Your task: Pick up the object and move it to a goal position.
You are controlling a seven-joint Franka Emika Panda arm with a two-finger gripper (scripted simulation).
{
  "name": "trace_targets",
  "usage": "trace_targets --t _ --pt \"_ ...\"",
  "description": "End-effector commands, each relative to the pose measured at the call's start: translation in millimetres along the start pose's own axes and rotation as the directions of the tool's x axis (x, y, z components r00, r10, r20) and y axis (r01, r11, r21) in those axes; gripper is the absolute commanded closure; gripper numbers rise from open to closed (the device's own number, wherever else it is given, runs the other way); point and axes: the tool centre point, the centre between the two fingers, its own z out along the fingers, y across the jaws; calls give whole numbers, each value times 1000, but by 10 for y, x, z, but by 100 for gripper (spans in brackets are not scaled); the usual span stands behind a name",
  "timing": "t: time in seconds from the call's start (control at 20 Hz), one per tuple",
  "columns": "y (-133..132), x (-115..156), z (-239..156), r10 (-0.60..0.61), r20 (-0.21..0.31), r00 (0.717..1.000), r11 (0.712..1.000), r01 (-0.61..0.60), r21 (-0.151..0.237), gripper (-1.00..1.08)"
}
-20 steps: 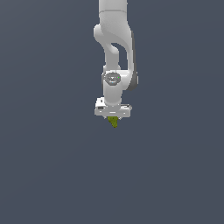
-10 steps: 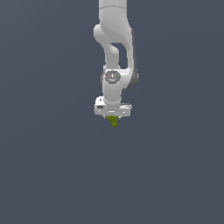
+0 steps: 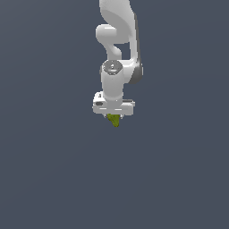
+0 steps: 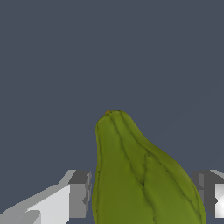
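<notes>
In the exterior view the white arm [image 3: 117, 53] hangs down from the top of the picture against a plain dark grey-blue backdrop, wrist pointing straight down. Under the broad white gripper [image 3: 114, 117] a small olive-green object [image 3: 115, 120] pokes out, tip downward, much narrower than the gripper body above it. From here the fingers cannot be made out, and only the lower end of the object shows; no surface or shadow under it is visible, so its height above anything cannot be told.

The wrist view fills in the grip. The object [image 4: 140, 175] rises large in the middle of the picture, lumpy and ribbed with lengthwise creases, tapering to a rounded tip with a faint brownish spot. One grey-and-white finger [image 4: 78, 192] stands on one side of it and the second finger [image 4: 210, 192] on the other, the gripper [image 4: 144, 194] closed in on the object between them. The first finger's pad sits right at the object's flank; whether the second touches is hard to tell at the picture's edge. Beyond the tip there is only the same flat grey-blue
</notes>
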Motion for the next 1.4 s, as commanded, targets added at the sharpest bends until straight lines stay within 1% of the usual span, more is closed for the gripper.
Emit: trace_targets --t 0.0,0.95,1.15,1.35 --pt "26 70 -229 0 -2 1000 1000 0 0 108" --pt "246 654 -2050 1 -2 1000 1000 -1 0 108" --pt "282 764 -2353 1 -2 1000 1000 -1 0 108" --pt "308 848 -2573 1 -2 1000 1000 -1 0 108"
